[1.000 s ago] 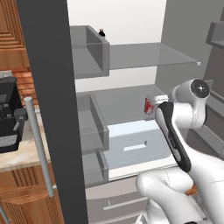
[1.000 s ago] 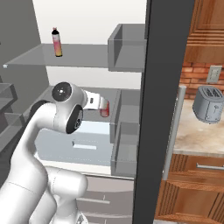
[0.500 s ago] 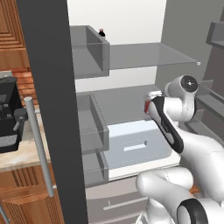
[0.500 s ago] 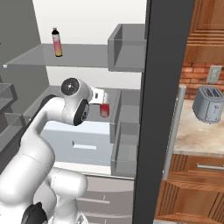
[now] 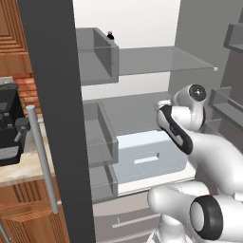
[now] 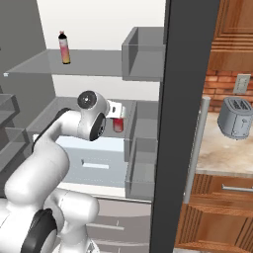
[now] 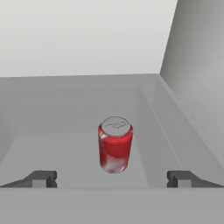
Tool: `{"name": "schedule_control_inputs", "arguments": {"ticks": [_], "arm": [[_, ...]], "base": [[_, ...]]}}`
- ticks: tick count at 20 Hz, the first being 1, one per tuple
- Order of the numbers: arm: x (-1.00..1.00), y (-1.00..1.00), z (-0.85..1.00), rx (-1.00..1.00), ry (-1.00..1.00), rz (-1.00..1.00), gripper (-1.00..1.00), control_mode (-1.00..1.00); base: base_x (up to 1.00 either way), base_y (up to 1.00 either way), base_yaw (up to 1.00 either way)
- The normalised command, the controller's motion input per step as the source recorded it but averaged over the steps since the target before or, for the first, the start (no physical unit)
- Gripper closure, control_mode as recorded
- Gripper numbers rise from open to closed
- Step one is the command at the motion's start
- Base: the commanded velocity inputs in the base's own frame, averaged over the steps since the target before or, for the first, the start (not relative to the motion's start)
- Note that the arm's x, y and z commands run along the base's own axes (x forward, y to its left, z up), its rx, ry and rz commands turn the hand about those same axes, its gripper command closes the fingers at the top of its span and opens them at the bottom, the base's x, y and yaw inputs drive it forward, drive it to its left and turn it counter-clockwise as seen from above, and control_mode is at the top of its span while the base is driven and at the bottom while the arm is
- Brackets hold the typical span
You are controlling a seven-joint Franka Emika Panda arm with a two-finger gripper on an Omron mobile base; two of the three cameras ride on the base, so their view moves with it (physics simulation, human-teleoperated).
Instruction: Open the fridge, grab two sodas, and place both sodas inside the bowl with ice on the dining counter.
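Observation:
The fridge (image 5: pixel 142 19) stands open, white inside with grey shelves. A red soda (image 7: pixel 115 146) stands upright on the middle shelf, straight ahead of my gripper (image 7: pixel 113 179), which is open with one fingertip on either side and nothing between them. From the right base view the red soda (image 6: pixel 118 124) sits just past my hand (image 6: pixel 114 109). The second soda (image 6: pixel 64 48), pale pink with a dark top, stands on the upper glass shelf; its top (image 5: pixel 110 34) peeks over a door bin. The bowl and the dining counter are out of view.
Grey door bins (image 5: pixel 97 57) line the fridge's open doors on both sides of my arm. A pale crisper drawer (image 5: pixel 147 156) lies below the middle shelf. A black coffee machine (image 5: pixel 9 123) and a toaster (image 6: pixel 235 117) stand on the wall counters beside the fridge.
My arm has reached further into the fridge along the middle shelf, bringing the hand close to the red soda. The jaws have stayed open.

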Motion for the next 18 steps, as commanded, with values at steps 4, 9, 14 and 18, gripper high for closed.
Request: {"name": "schedule_control_inputs", "arguments": {"ticks": [4,9,14,18], "arm": [[0.33,-0.01,-0.24,0.00,0.00,0.00,-1.00,-1.00],[0.32,-0.01,-0.21,0.00,0.00,0.00,-1.00,-1.00],[0.31,-0.02,-0.23,0.00,0.00,0.00,-1.00,-1.00],[0.27,-0.02,-0.31,0.00,0.00,0.00,-1.00,-1.00]], "base": [[0.00,0.00,0.00],[0.00,0.00,0.00],[0.00,0.00,0.00],[0.00,0.00,0.00]]}}
